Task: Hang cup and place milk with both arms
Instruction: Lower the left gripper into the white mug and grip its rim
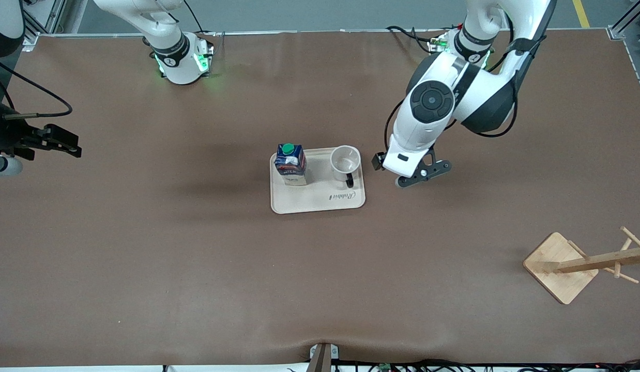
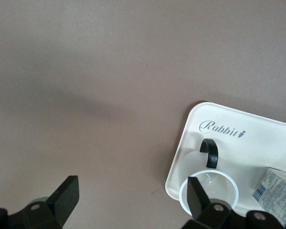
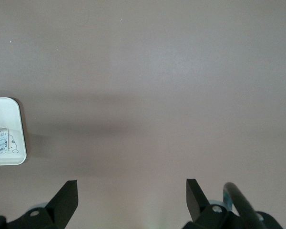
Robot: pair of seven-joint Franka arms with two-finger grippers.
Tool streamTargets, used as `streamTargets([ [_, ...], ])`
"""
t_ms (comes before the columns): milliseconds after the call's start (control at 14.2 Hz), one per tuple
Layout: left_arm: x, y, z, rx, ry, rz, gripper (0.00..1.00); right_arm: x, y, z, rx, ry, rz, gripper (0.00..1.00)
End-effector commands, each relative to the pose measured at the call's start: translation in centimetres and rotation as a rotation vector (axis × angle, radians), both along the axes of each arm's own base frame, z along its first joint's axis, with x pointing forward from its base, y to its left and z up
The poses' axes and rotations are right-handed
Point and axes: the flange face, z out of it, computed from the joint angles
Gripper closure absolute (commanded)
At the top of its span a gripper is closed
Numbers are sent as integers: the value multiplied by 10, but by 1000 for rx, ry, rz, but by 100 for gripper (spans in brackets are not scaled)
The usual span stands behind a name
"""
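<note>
1. My left pincer hangs over the bare desk, at 3 o'clock of the tray in the front view. Its jaws are spread wide and hold nothing.
2. My right pincer hangs over the desk at my right arm's end, at 9 o'clock of the tray and well apart from it. Its jaws are also spread wide and hold nothing.
3. The cup stands upright on the tray, mouth up. Its black handle points to 6 o'clock, toward the front camera.
4. The milk stands upright on the same tray, at 9 o'clock of the cup and apart from it, green cap on top.
5. Only the front view shows the wooden rack. It stands at 4 o'clock of the tray, at my left arm's end and nearer to the camera.
6. The left wrist view shows the cup's rim passing under one finger, and the "Rabbit" print just beside the handle.
7. The right wrist view shows two tray corners and the carton's pale lower part.
</note>
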Motion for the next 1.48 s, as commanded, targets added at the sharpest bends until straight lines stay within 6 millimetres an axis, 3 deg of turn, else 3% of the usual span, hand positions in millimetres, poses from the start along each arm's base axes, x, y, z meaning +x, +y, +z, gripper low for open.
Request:
streamTargets([
  [0, -17, -9, -9, -11, -29, -5, 0, 1, 0, 4, -2, -9, -11, 0],
  [211, -30, -13, -37, 5, 12, -30, 0, 2, 0, 3, -2, -8, -11, 0],
  [563, -60, -54, -78, -20, 96, -87, 0, 2, 2, 2, -2, -6, -6, 0],
  [774, -74, -69, -93, -14, 119, -121, 0, 2, 2, 2, -2, -6, -6, 0],
  [1126, -73, -75, -127, -25, 129, -126, 0, 3, 6, -2, -4, 6, -11, 0],
  [1337, -80, -80, -144, -13, 153, -140, 17, 4, 4, -3, -2, 7, -14, 0],
  [1407, -83, -81, -147, -10, 159, -143, 32, 4, 4, -3, -2, 7, -14, 0],
])
